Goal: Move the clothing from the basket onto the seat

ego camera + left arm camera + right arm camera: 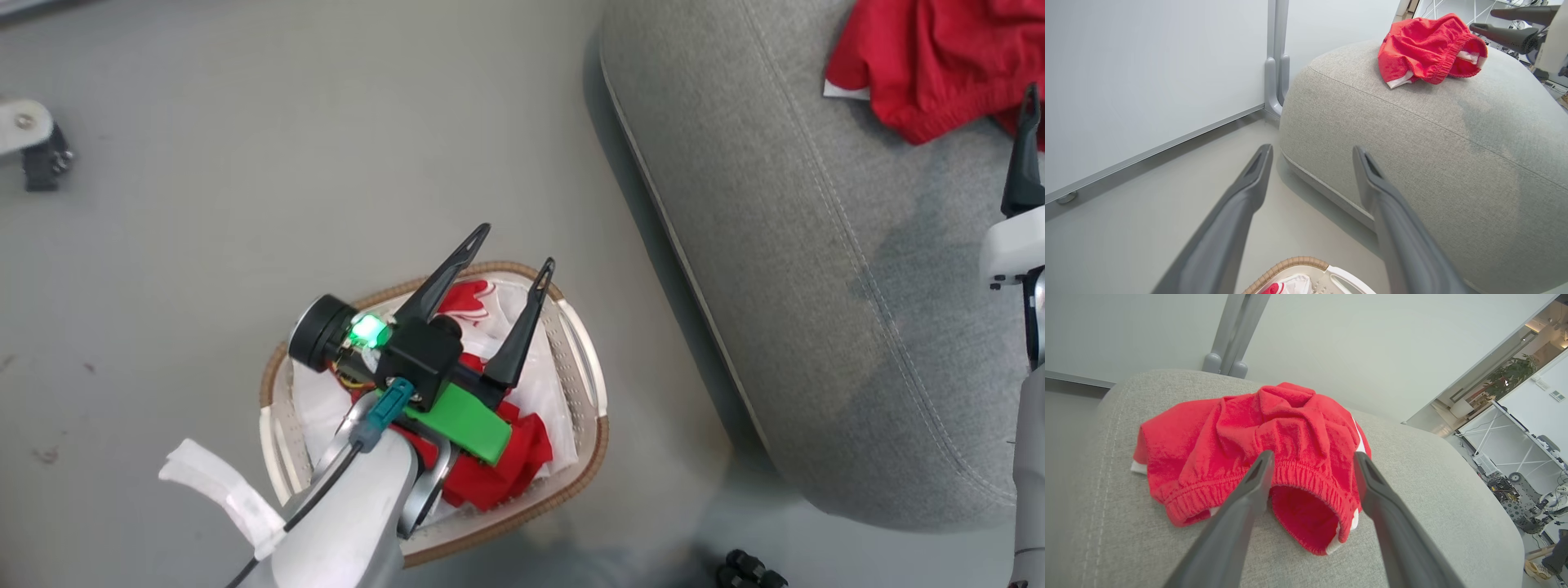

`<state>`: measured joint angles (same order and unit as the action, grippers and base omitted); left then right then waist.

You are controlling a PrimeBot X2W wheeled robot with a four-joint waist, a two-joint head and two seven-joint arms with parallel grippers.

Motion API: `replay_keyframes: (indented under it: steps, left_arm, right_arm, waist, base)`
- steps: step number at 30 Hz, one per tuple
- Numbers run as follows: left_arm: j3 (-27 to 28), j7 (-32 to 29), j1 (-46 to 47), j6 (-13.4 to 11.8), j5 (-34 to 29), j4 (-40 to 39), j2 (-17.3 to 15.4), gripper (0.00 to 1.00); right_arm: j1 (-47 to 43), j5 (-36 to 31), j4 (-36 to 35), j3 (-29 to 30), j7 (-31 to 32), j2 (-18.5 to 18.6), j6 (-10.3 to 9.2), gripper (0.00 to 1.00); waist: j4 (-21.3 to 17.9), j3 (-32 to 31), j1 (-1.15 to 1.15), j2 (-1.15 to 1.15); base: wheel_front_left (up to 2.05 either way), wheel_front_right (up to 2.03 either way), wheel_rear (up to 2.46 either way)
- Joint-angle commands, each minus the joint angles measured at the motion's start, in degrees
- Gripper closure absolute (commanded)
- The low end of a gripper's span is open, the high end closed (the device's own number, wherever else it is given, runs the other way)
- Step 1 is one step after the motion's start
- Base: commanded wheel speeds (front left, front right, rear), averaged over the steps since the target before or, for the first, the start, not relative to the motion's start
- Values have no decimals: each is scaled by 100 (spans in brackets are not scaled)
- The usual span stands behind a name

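The white basket (pixel 589 384) with its brown woven rim stands on the floor, holding a red garment with white panels (pixel 506 465). My left gripper (pixel 516 247) hovers open above the basket, fingers spread and empty; its wrist view shows the basket rim (pixel 1290 263) below my left gripper (pixel 1312 153). A red garment (pixel 939 61) with white trim lies crumpled on the grey seat (pixel 775 204) at the upper right. My right gripper (pixel 1312 457) is open just above that red garment (pixel 1257 437), holding nothing. The same red garment (pixel 1425 49) appears on the seat (pixel 1412 134) in the left wrist view.
A white wall panel (pixel 1147 73) with a grey post (pixel 1276 61) stands behind the seat. A bracket and dark caster (pixel 37 151) sit at the far left of the floor. Bare grey floor (pixel 245 163) surrounds the basket.
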<state>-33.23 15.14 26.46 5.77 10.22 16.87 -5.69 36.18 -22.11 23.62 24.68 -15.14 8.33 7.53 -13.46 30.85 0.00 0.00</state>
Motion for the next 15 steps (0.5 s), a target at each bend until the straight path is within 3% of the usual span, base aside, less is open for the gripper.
replay_keyframes:
  steps: [1, 8, 15]
  left_arm:
    - [78, 0, -154, -28, 42, -27, 36, 0]
    - [599, 0, -668, 1, 275, -138, 181, 0]
    - [1121, -1, -1127, -32, 337, -297, 242, 0]
  right_arm:
    - [-116, 43, -37, -45, -2, 62, -8, 0]
    - [-228, 130, -76, -477, -2, 123, -8, 0]
    - [-420, 488, -97, -993, -2, -165, -8, 0]
  waist:
    - [327, -567, 0, 0]
    - [590, -1307, 0, 0]
    - [771, -1838, 0, 0]
  base:
    - [0, 0, 0]
    - [0, 0, 0]
    - [0, 0, 0]
